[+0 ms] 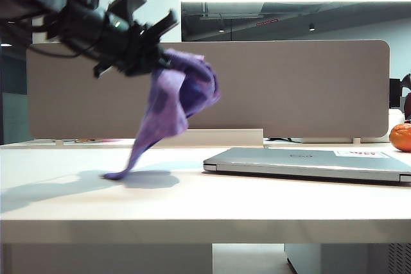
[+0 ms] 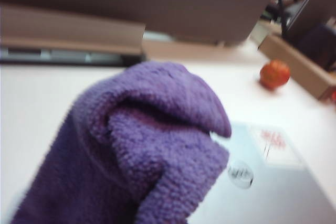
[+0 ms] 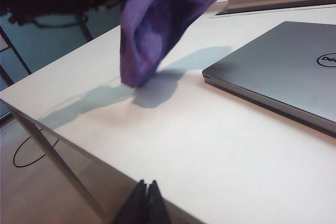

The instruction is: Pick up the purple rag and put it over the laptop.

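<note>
The purple rag [image 1: 173,97] hung lifted, pinched in the left gripper [image 1: 160,56], its tip touching the desk [image 1: 212,203]; the laptop [image 1: 308,162] lay uncovered, and the right gripper [image 3: 145,192], fingers together, rested apart.

You can see the purple rag [image 2: 152,150] is fuzzy looped terry cloth, soft and matt, draping in loose folds where the left gripper [image 1: 160,46] pinches it. That gripper looks like black matt plastic. The laptop [image 3: 283,72] has a smooth silver-grey lid with a satin, metal-looking finish, plus a white papery sticker [image 1: 361,153] with red print. The table [image 1: 192,203] is smooth white with a mild sheen. The right gripper [image 3: 147,184] has dark matt fingertips pressed together. The orange fruit [image 2: 274,74] looks lightly glossy.
</note>
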You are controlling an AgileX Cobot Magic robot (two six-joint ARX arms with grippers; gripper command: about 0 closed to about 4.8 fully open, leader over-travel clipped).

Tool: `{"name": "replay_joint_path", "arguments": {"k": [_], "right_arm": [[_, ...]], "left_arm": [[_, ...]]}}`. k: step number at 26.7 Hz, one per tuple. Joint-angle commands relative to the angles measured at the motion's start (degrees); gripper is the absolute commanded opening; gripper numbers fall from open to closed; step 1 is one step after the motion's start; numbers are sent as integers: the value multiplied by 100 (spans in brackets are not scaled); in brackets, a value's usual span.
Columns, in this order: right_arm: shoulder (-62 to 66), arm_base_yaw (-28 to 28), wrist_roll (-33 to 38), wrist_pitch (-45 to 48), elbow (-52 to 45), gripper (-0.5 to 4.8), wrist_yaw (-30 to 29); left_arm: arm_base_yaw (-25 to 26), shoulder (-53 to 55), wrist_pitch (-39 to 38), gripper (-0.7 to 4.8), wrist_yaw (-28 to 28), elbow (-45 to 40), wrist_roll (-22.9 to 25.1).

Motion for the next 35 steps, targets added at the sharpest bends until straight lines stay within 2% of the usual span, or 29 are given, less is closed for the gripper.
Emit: {"name": "replay_joint_path", "arguments": {"k": [1,3,12,23,28,33,35], "right_arm": [[-11,2,2,59,-33,-8,63],[-11,2,2,59,-33,-8,63],[-11,2,2,52,-33,-8,61],[-11,0,2,46,-33,-8,61],[-11,0,2,46,-33,-8,61],[-11,0,2,44,-33,-8,61],[-11,0,2,44,-33,-8,63]], "left_arm": [[-118,175,87,-6,-77,413,114],[-249,514,-173,-6,-15,1062,111],[-588,1449,-568,-6,-13,2555,111],[-1252,2664,-1539,-6,-13,4323,232],[-1478,3101,-1878,-6,-13,4723,529],[-1497,3320,-2267,-4,-11,4725,518],[-1493,3320,-2343,17,7,4725,518]]}}
